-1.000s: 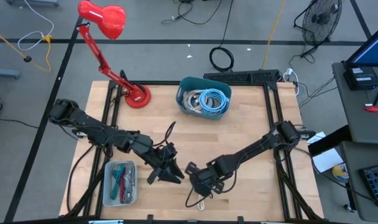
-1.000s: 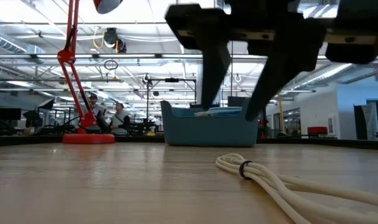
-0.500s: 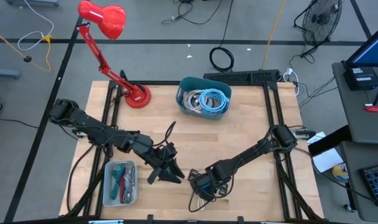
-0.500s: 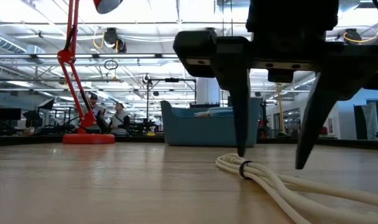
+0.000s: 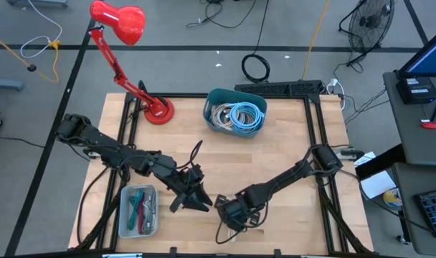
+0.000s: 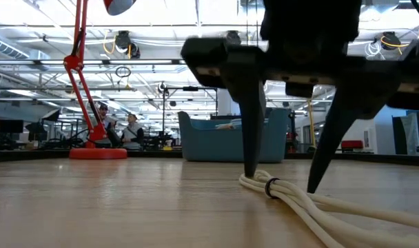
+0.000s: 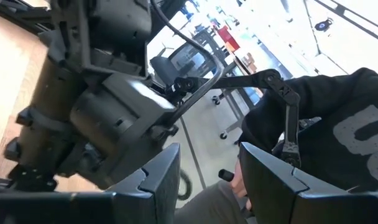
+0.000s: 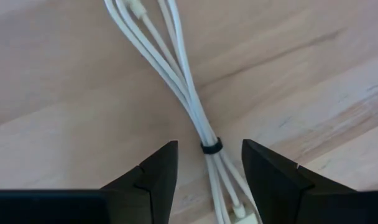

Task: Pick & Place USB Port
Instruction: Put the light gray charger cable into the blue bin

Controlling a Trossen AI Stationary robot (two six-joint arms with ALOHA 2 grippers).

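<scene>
A white cable bundle [image 8: 190,106], bound by a black tie [image 8: 211,148], lies flat on the wooden table near its front edge; it also shows in the low view [image 6: 302,201]. My right gripper [image 8: 207,152] is open and points down over it, one finger on each side of the tied part, tips just above the table [image 6: 281,183]. Whether a finger touches the cable, I cannot tell. In the high view my right gripper [image 5: 231,213] hides most of the cable. My left gripper [image 5: 201,201] is open and empty, held level just left of the right one.
A blue bin [image 5: 234,111] full of coiled cables stands at the far middle. A red desk lamp [image 5: 157,109] stands at the far left. A clear tray [image 5: 138,210] with small tools sits at the front left. A person in a dark hoodie [image 7: 329,124] is beyond the table.
My right gripper has gone down and a little toward the table's near edge, over the white cable. Its fingers now stand on either side of the tied part, close to the table. The cable has not moved.
</scene>
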